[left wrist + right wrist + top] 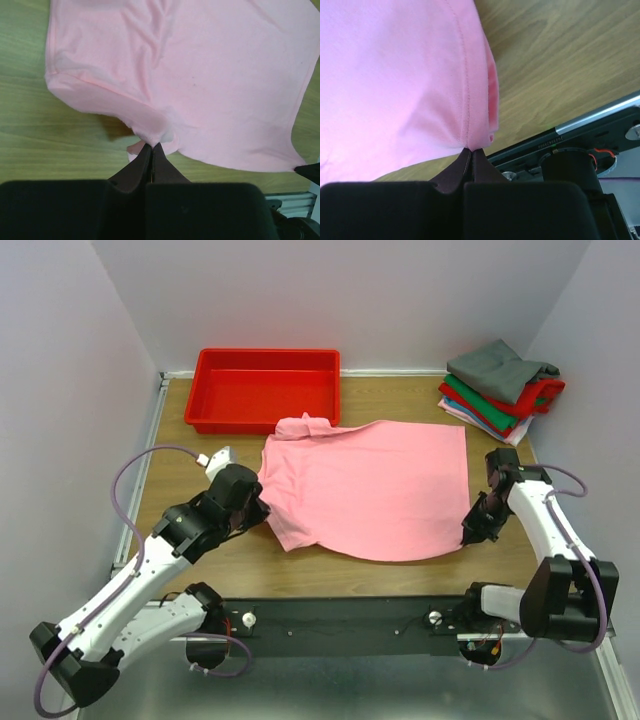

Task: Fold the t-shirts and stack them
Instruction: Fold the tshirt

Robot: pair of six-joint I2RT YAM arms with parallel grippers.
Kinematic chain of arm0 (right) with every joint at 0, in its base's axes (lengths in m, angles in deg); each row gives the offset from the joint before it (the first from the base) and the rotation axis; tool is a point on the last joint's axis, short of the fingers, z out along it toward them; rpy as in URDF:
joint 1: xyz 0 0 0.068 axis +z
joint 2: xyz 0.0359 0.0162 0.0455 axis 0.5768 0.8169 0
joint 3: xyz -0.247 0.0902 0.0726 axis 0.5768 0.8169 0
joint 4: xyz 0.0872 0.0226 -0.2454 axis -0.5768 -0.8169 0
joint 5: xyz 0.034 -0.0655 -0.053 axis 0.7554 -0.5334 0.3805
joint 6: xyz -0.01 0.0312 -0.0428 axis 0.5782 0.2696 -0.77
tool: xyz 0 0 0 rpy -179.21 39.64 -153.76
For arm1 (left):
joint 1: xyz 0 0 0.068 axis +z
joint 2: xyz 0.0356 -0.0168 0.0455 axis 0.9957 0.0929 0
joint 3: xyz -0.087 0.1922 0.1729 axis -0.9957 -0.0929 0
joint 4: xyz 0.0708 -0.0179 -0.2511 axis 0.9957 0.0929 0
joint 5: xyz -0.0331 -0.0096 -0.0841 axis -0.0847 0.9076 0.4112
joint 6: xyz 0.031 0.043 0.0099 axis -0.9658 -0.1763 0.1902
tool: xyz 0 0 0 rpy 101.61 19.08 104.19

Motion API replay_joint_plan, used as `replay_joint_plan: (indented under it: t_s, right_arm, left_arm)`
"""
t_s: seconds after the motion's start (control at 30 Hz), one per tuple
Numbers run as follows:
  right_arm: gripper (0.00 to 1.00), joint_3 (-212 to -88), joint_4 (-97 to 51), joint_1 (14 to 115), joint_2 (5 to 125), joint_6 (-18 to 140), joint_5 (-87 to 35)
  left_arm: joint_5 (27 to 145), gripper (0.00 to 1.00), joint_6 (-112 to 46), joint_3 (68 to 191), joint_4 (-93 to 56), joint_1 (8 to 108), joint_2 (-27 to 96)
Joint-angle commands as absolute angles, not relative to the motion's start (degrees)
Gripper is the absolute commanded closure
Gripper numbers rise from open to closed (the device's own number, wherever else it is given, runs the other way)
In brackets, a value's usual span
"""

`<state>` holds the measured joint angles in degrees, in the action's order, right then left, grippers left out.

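The light pink t-shirt (375, 485) lies spread on the wooden table, one sleeve bunched near the red tray. My left gripper (262, 508) is shut on its near-left edge; the left wrist view shows the cloth (200, 75) pinched at my closed fingertips (152, 145). My right gripper (468, 536) is shut on the shirt's near-right corner; the right wrist view shows the hem (420, 90) pinched at the tips (472, 149). A stack of folded shirts (500, 390), grey on top, then red, green and pale, sits at the far right.
A red plastic tray (265, 390) stands at the back left, touching the pink sleeve. White walls close in the table on three sides. The black rail (350, 625) holding the arm bases runs along the near edge.
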<state>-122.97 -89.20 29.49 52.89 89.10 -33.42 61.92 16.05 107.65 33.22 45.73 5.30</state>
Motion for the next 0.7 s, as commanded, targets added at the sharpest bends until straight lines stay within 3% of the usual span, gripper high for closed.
replay_joint_plan:
  t_s: [0.0, 0.67]
  right_arm:
    - [0.99, -126.6, -84.7, 29.2, 57.8, 87.3, -31.8]
    - [0.99, -142.4, -79.6, 29.2, 78.7, 85.3, -33.4]
  left_arm:
    - [59.9, 1.00, 12.7, 109.3, 26.6, 46.2, 9.7]
    - [68.1, 1.00, -2.9, 116.5, 9.0, 61.4, 29.7]
